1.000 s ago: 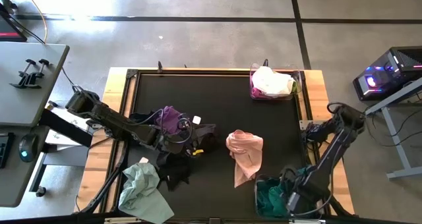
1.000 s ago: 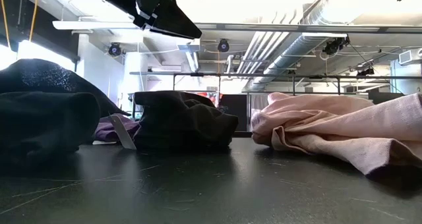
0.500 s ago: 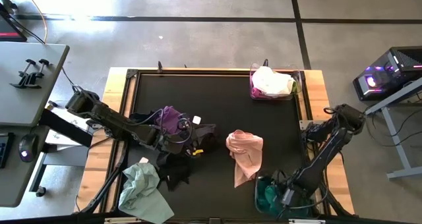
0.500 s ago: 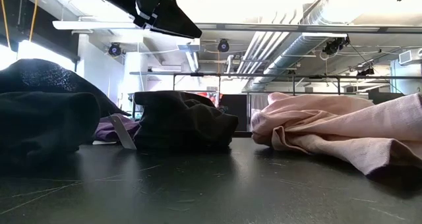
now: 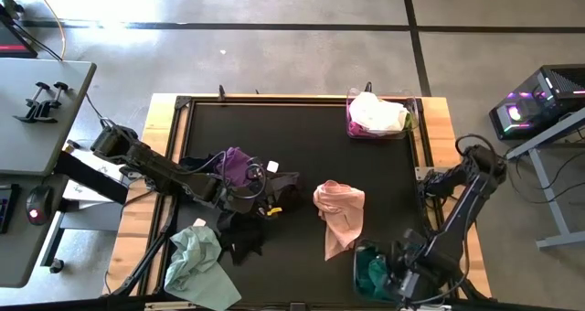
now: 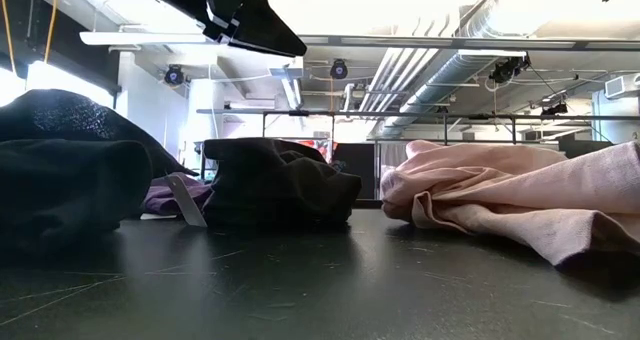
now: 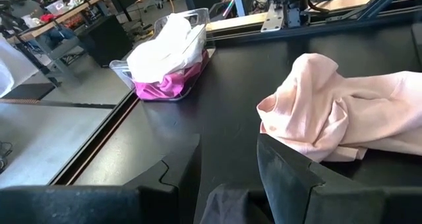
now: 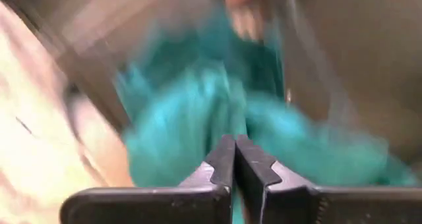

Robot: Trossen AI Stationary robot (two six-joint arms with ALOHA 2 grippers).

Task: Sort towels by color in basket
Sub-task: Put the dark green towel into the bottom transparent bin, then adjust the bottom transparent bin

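Working from the pink towel (image 5: pixel 338 215), lying near the middle of the black table (image 5: pixel 311 137), its long axis running from the far edge towards the near edge.

Reaching in from the left of it with the left hand (image 7: pixel 227 165), fingers standing partway apart above a fold of black towel (image 7: pixel 224 207), gripping nothing. Hovering the right hand (image 5: pixel 407 273) near the teal basket (image 5: pixel 358 276), just nearer and to the right of the pink towel, fingers pressed together on nothing.

Judging the left hand the closer of the two to the pink towel.

Counting two baskets, the second one (image 5: pixel 407 135) well beyond the pink towel, to the right. Counting one mint towel (image 5: pixel 196 261), one purple (image 5: pixel 236 165), one white (image 5: pixel 375 110), one magenta (image 7: pixel 161 89); teal towels (image 5: pixel 370 270) too bunched for counting.
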